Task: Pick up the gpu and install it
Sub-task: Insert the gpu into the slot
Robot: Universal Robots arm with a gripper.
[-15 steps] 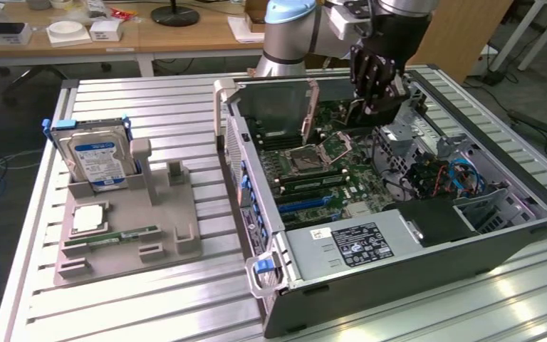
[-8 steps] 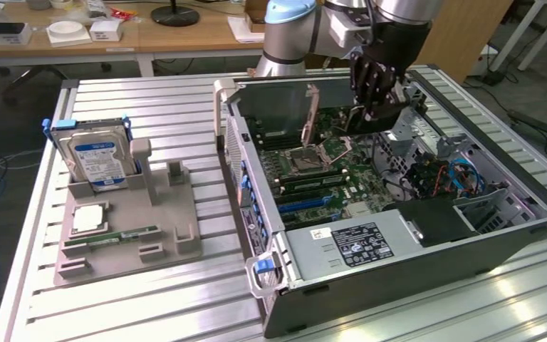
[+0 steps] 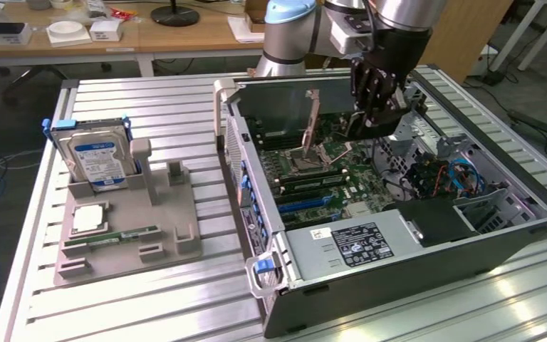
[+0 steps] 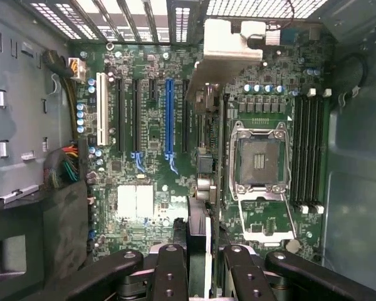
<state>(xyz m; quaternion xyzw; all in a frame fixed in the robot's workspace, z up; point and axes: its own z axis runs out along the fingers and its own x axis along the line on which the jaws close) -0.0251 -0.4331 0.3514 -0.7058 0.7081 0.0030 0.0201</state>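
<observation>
Here we are over the open computer case, lying on its side on the slatted metal bench, and there's plenty around it. At the left of the exterior view a grey holder carries a blue-labelled hard drive standing on edge, with a processor chip and a green memory stick lying flat in front of it, all well apart from the action. Inside the case, the power supply sits at the near end and blue cables curl at the exterior view's right. The arm reaches down from the top of that view, right of centre, into the case's far end. Now the close look: the motherboard is crowded, with a white slot, a long blue slot, an open processor socket, the memory slots beyond it, and a wire bundle by the case wall. And there's the gpu, a thin dark card seen edge-on, running between the blue slot and the processor socket, its silvery bracket well short of the vented rear slot grille. The hand is pinching the card's edge, black fingers pressed in from both sides. Whether the card's lower edge touches the board, I cannot tell.
</observation>
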